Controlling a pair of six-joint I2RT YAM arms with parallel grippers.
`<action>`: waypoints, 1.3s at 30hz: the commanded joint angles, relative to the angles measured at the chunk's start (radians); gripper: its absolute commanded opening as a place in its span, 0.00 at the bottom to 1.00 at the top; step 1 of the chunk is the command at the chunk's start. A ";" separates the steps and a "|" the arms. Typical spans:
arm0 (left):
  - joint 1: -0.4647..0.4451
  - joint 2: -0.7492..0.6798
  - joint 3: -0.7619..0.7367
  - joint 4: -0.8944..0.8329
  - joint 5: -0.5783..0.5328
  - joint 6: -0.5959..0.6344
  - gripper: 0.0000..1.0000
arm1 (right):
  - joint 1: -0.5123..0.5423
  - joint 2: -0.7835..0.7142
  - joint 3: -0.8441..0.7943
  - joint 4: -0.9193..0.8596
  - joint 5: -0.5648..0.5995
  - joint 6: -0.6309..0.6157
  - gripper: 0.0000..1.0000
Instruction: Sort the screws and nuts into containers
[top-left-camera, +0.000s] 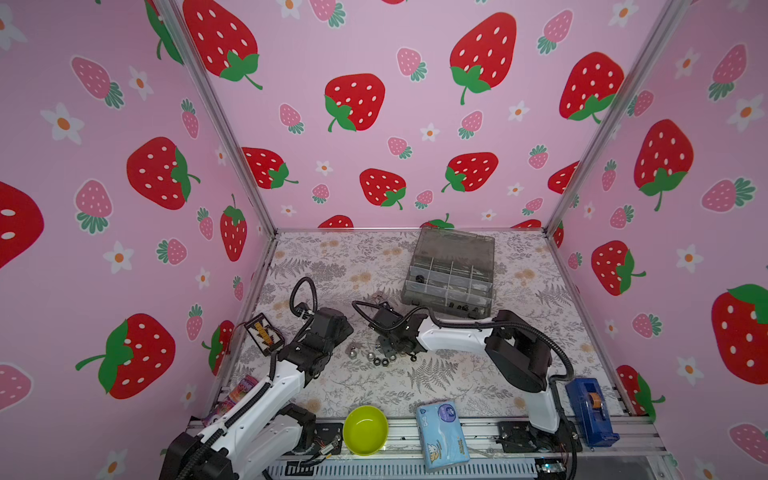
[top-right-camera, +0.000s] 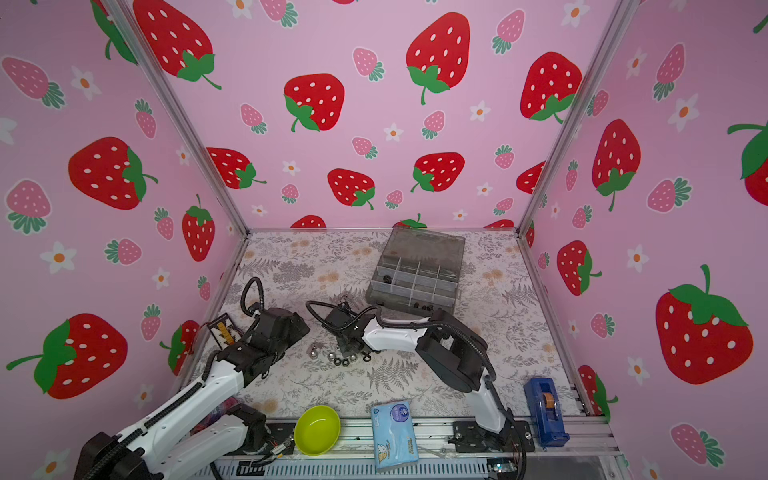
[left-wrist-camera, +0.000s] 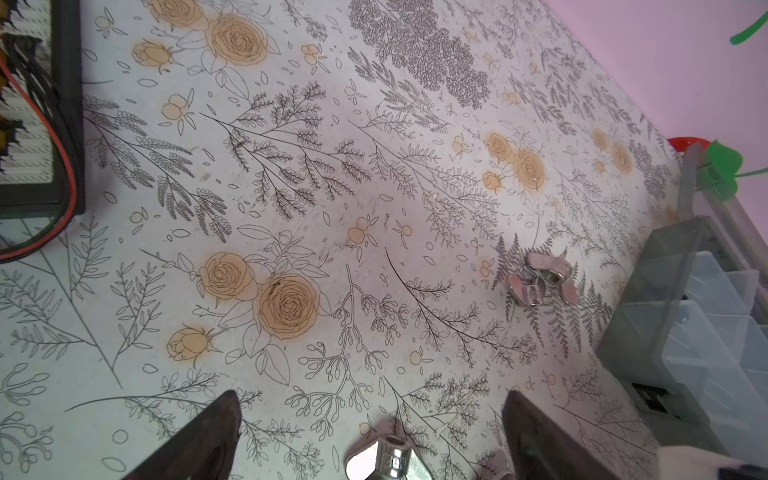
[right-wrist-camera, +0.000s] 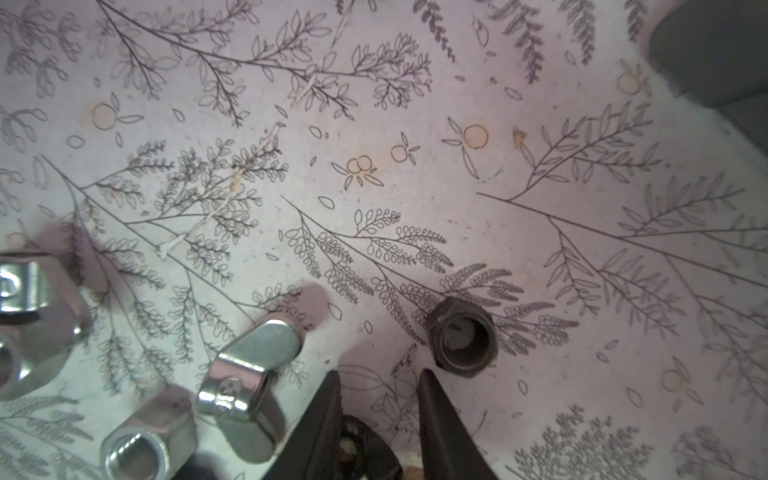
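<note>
You are holding the right end effector (right-wrist-camera: 378, 372), narrowly open and empty, beside a black hex nut (right-wrist-camera: 461, 340) in front of the organizer box (top-left-camera: 451, 274), probably to line up a pick. The left end effector (left-wrist-camera: 371, 395) is standing wide open, empty.

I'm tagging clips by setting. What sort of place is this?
Probably a staged robot test booth, not a real workshop: strawberry-print walls on an aluminium frame, left arm and right arm mounted on a front rail.
</note>
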 joint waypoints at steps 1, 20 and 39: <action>0.005 -0.005 0.043 -0.023 -0.016 -0.006 0.99 | 0.007 -0.031 0.022 -0.080 -0.008 -0.010 0.37; 0.011 -0.024 0.033 -0.025 -0.016 -0.003 0.99 | 0.053 -0.133 -0.058 -0.034 -0.010 -0.043 0.69; 0.017 -0.015 0.028 -0.020 -0.015 -0.006 0.99 | 0.058 -0.019 -0.006 -0.067 0.002 -0.075 0.57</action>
